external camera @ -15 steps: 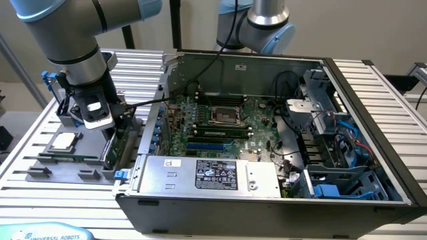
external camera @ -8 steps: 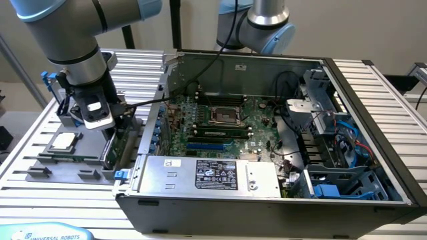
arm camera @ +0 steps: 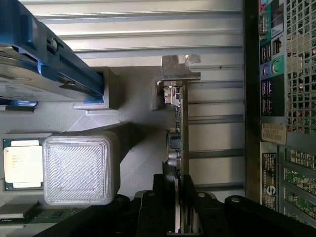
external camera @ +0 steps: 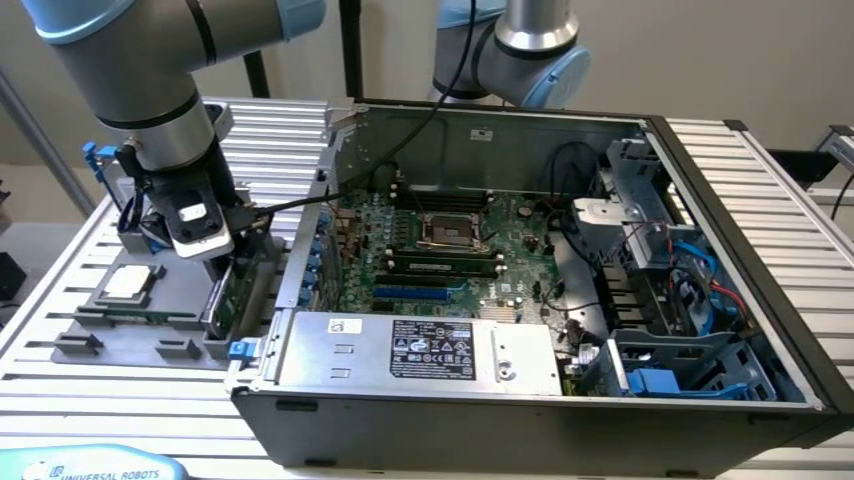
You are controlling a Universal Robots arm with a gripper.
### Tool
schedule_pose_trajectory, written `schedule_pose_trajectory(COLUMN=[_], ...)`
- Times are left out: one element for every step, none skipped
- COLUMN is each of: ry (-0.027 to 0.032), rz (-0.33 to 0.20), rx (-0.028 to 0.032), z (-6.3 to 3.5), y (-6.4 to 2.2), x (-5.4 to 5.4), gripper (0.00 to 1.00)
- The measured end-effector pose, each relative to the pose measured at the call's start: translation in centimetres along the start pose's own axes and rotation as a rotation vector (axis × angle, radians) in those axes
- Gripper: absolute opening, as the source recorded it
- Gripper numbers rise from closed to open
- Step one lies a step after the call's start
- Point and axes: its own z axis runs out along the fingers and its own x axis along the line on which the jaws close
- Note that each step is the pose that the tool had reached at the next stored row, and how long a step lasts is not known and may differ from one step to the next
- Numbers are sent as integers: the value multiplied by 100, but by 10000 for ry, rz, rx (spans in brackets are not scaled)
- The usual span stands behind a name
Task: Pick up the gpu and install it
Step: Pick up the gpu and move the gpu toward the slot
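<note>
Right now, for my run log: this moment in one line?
pincer shut on gpu | gpu on edge in tray | outside case

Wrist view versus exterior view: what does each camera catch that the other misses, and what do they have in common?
Wrist view adds: the silver end bracket of the gpu, seen edge-on, and the coloured ports on the computer case's back. Exterior view adds: the motherboard inside the open case, the power supply and the robot arm. Shared: the gripper closed on the gpu, with the square processor chip nearby.
</note>
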Motion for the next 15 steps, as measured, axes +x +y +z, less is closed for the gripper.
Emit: schedule_pose_trajectory(ry=[0, 1, 1, 1, 1, 1, 1, 1, 1, 0, 0, 0, 0, 0, 0], rz=[0, -1, 0, 0, -1, 2, 5, 8, 9, 10, 10, 10, 10, 10, 10], rx=[0, 0, 0, 0, 1, 0, 0, 1, 0, 1, 1, 0, 1, 1, 1], z=[0, 0, 0, 0, 0, 0, 0, 0, 0, 0, 0, 0, 0, 0, 0], y=[0, 0, 0, 0, 0, 0, 0, 0, 0, 0, 0, 0, 0, 0, 0], x=[0, 0, 0, 0, -1, -1, -1, -1, 0, -1, -1, -1, -1, -1, -1], gripper=[27, 27, 27, 27, 27, 27, 27, 27, 27, 27, 27, 27, 27, 27, 27])
